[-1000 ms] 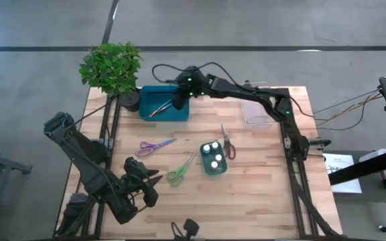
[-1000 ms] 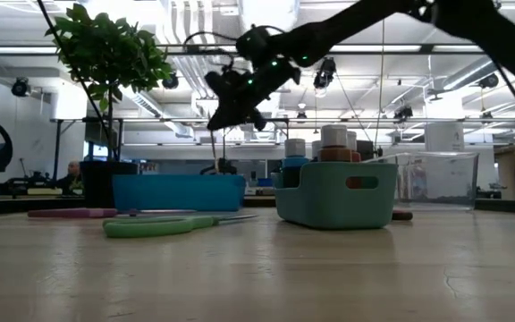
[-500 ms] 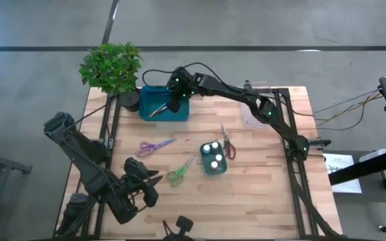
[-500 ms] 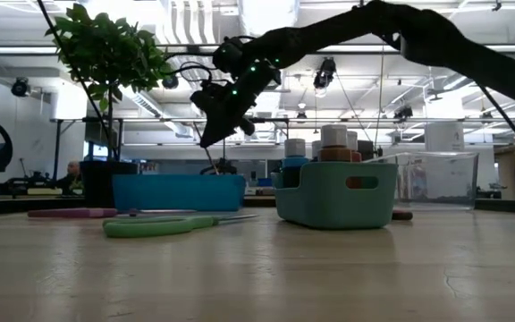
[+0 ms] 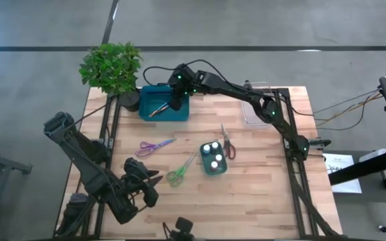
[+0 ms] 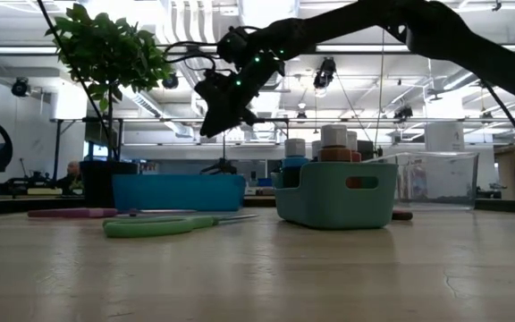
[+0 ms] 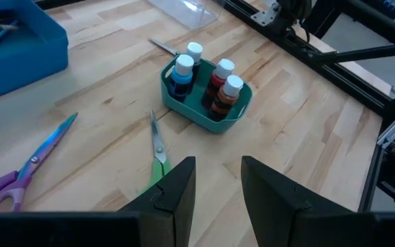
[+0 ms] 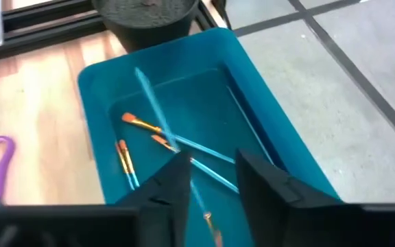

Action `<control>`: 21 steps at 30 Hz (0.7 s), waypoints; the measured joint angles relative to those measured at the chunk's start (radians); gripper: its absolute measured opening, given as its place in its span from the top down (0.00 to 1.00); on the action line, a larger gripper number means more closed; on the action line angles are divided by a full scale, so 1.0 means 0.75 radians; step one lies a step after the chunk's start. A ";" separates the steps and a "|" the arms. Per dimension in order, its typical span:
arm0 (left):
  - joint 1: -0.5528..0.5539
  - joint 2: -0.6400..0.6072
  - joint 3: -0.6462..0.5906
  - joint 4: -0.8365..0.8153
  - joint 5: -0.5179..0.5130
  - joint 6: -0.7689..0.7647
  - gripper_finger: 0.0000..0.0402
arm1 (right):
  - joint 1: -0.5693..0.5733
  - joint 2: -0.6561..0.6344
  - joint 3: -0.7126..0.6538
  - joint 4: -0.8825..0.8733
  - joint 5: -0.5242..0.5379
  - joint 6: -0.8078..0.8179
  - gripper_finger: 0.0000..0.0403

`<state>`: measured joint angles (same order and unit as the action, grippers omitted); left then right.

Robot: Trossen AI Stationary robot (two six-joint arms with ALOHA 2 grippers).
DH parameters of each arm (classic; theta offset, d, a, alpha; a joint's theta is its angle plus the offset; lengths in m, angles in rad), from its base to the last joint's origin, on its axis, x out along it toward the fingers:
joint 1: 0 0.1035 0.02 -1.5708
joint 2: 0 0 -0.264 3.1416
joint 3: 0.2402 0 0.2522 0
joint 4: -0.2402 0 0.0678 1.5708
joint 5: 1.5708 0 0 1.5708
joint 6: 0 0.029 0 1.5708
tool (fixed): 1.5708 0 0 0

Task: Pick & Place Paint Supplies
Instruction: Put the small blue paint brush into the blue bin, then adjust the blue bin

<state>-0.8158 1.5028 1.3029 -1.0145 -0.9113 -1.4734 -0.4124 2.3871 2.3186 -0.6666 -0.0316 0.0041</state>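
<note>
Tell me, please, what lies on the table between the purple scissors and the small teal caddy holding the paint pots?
In the high view, the green scissors lie between the purple scissors and the teal caddy; otherwise bare wood.

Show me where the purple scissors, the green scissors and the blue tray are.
purple scissors (image 5: 154, 145): high view, near the pivot.
green scissors (image 5: 177, 175): high view, on the handles.
blue tray (image 8: 108, 74): right wrist view, on its rim.

Your right arm (image 5: 233, 90) spans the far table edge over the blue tray (image 5: 164, 103); plant (image 5: 111, 67) crowds its left side. Mid-table, purple scissors (image 5: 154, 145), green scissors (image 5: 179, 172), pot caddy (image 5: 212, 158) and red scissors (image 5: 227, 144) lie close together. Bare wood (image 5: 267, 194) on the near right gives you passage.
</note>
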 joint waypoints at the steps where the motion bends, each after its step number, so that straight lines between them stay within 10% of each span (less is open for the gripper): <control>1: 0.000 0.000 0.000 0.000 0.000 0.000 0.68 | 0.000 -0.001 0.000 -0.002 0.009 0.000 0.67; 8: 0.000 0.000 0.000 0.010 0.000 0.001 0.68 | 0.009 -0.057 -0.002 -0.002 0.010 0.000 0.50; 21: -0.001 0.001 0.000 0.010 0.041 0.050 0.68 | 0.153 -0.504 -0.270 -0.152 0.241 0.269 0.50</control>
<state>-0.8167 1.5032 1.3029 -1.0070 -0.8806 -1.4361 -0.2980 2.0091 2.1158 -0.7809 0.1490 0.2056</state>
